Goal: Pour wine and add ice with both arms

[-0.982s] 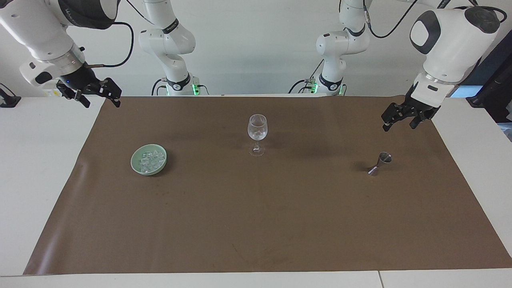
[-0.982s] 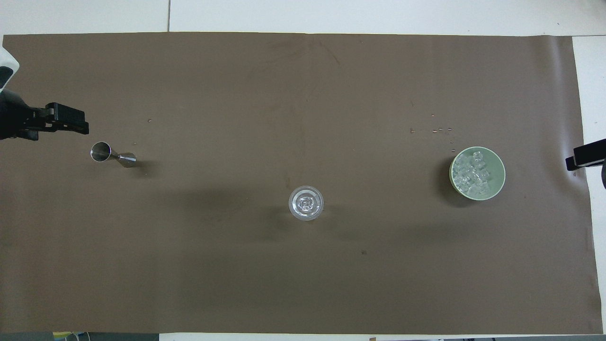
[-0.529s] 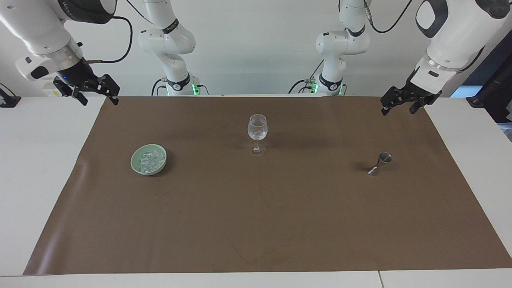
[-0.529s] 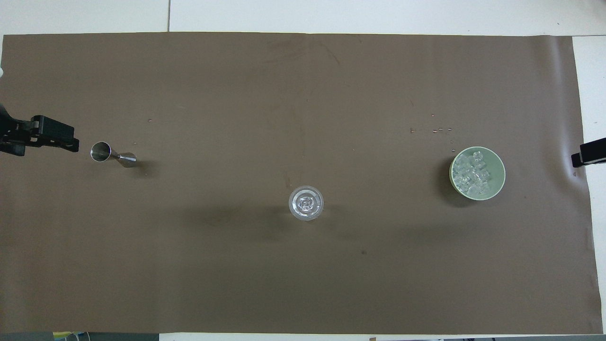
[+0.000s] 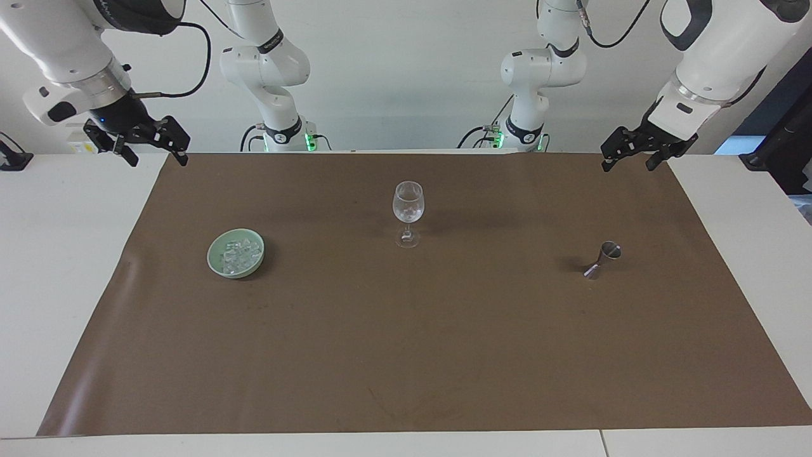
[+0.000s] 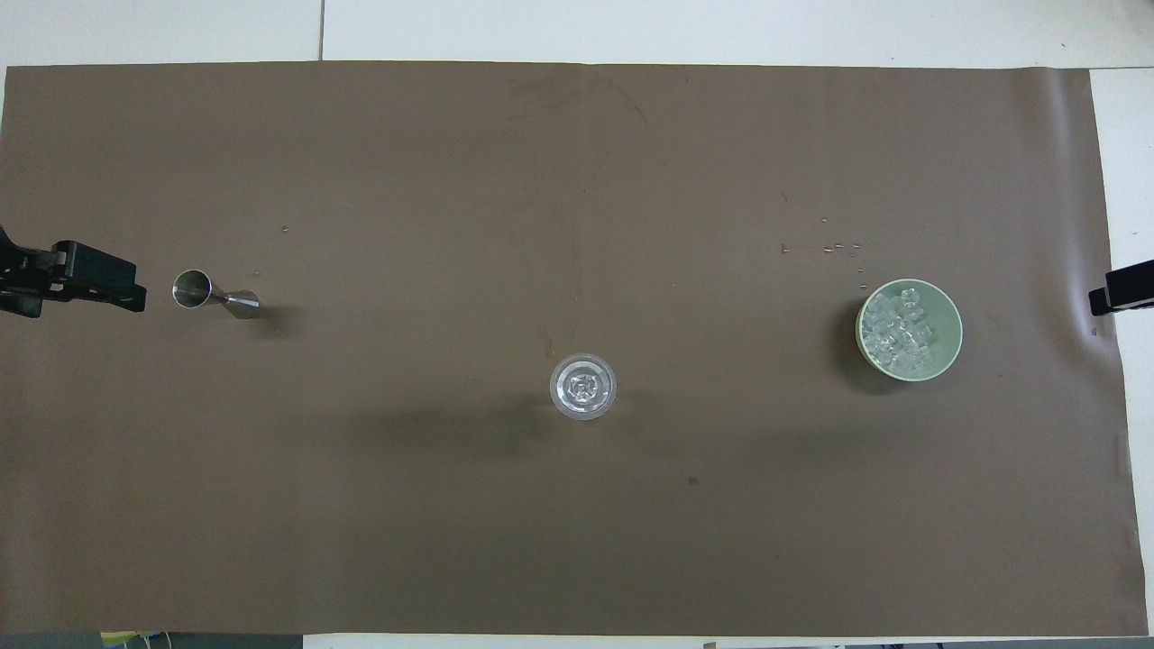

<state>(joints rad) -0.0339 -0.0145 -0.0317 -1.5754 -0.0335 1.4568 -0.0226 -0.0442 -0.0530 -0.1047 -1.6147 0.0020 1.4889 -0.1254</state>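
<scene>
The ice [image 5: 237,254] [image 6: 897,335] lies as several clear cubes in a pale green bowl [image 5: 213,259] [image 6: 952,311] toward the right arm's end of the mat. A clear wine glass [image 5: 407,204] [image 6: 583,386] stands upright mid-mat, with something glassy glinting in its bowl. A small steel jigger [image 5: 602,259] [image 6: 212,295] sits toward the left arm's end. Wine itself is out of view. My left gripper [image 5: 627,164] [image 6: 113,284] hangs open over the mat's end by the jigger, holding nothing. My right gripper [image 5: 158,158] [image 6: 1120,297] hangs open by the mat's other end, beyond the bowl, also holding nothing.
A brown mat [image 5: 406,355] [image 6: 577,162] covers most of the white table [image 5: 63,266]. Tiny specks [image 6: 838,246] dot the mat just farther from the robots than the bowl. Two more white arms [image 5: 273,70] stand at the table's robot edge.
My left gripper has lifted and drawn back from over the mat near the jigger toward the robots' edge. My right gripper has shifted only slightly. The glass, bowl and jigger have not moved.
</scene>
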